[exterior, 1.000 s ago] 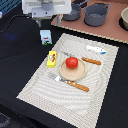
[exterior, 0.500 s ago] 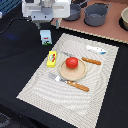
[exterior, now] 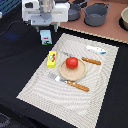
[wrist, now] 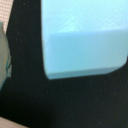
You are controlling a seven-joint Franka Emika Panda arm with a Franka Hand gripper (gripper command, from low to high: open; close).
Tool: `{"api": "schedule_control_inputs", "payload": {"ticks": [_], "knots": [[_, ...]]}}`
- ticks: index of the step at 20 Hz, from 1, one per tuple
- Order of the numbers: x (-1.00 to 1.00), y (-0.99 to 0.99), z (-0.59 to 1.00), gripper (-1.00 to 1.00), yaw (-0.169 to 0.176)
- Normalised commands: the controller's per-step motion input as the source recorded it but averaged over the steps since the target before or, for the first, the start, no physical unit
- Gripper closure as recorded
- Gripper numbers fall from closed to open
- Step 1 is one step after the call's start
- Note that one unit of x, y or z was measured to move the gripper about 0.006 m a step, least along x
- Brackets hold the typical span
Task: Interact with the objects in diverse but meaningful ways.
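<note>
Directly under the arm's jaws (exterior: pixel 45 27) (opening hidden, cannot tell) stands the light blue carton (exterior: pixel 45 37).

The robot's hand (exterior: pixel 45 27) is a boxy white-and-grey housing on a grey cylindrical wrist (exterior: pixel 46 6).

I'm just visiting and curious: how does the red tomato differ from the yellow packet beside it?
The red tomato is round and plain red; the yellow packet is a flat-sided rectangle with print on it. The tomato sits on the round plate, while the packet lies straight on the striped placemat, toward the exterior view's left of the plate. Both are small toy-sized items on the same mat.
</note>
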Motion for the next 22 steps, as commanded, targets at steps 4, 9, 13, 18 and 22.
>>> {"api": "schedule_control_inputs", "payload": {"ticks": [4, 9, 13, 18, 22], "knots": [[-0.3, -0.05, -0.28, 1.0, 0.0], [-0.16, 0.0, -0.14, 1.0, 0.0], [-0.03, 0.0, -0.02, 1.0, 0.0], [0.0, 0.11, 0.62, 1.0, -0.035], [0.0, 0.06, 0.58, 1.0, -0.035]]}}
